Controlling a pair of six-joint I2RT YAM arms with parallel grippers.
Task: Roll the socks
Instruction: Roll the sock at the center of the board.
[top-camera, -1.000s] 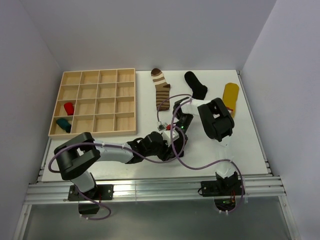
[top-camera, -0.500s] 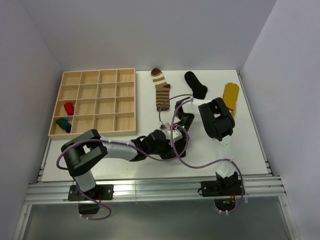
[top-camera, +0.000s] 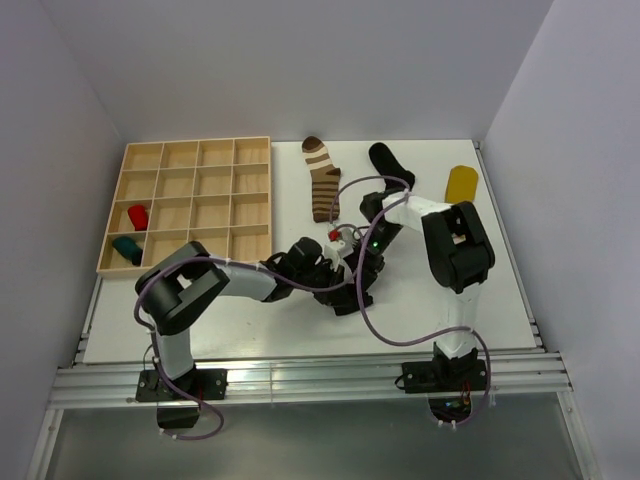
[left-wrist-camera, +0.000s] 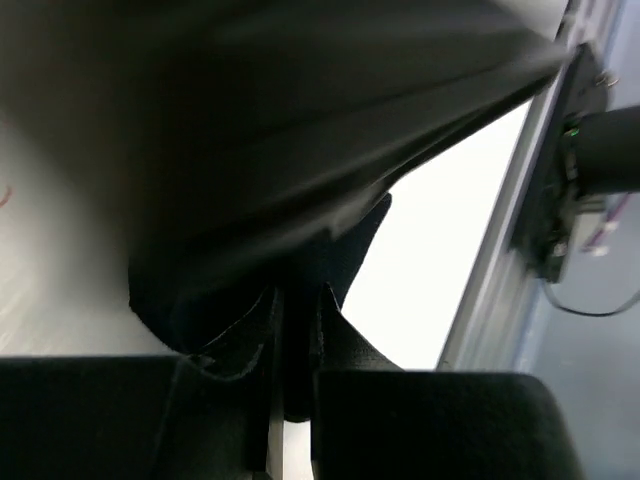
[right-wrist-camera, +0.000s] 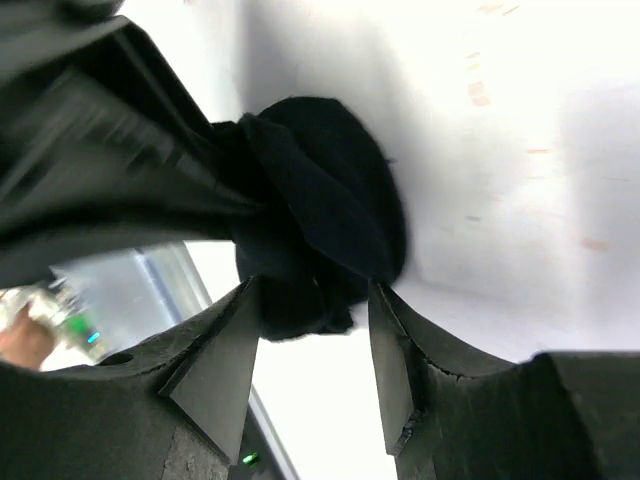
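A dark bundled black sock (right-wrist-camera: 320, 220) lies mid-table where both grippers meet. My left gripper (left-wrist-camera: 295, 310) is shut on a fold of this black sock (left-wrist-camera: 250, 150). My right gripper (right-wrist-camera: 315, 340) is open, its fingers standing either side of the bundle's near end without pinching it. From above, the left gripper (top-camera: 343, 276) and right gripper (top-camera: 364, 258) crowd together and mostly hide that sock. Three more socks lie flat at the back: a brown-and-cream striped one (top-camera: 322, 178), a plain black one (top-camera: 392, 168) and a yellow one (top-camera: 461, 182).
A wooden compartment tray (top-camera: 252, 205) sits at the back left, with a red roll (top-camera: 138, 216) and a teal roll (top-camera: 127, 248) in its left cells. Cables loop over the table around both arms. White walls close in the table.
My left gripper turned nearly in place and closed on the black sock. My right gripper opened off it, and the right arm's forearm swung up and to the right.
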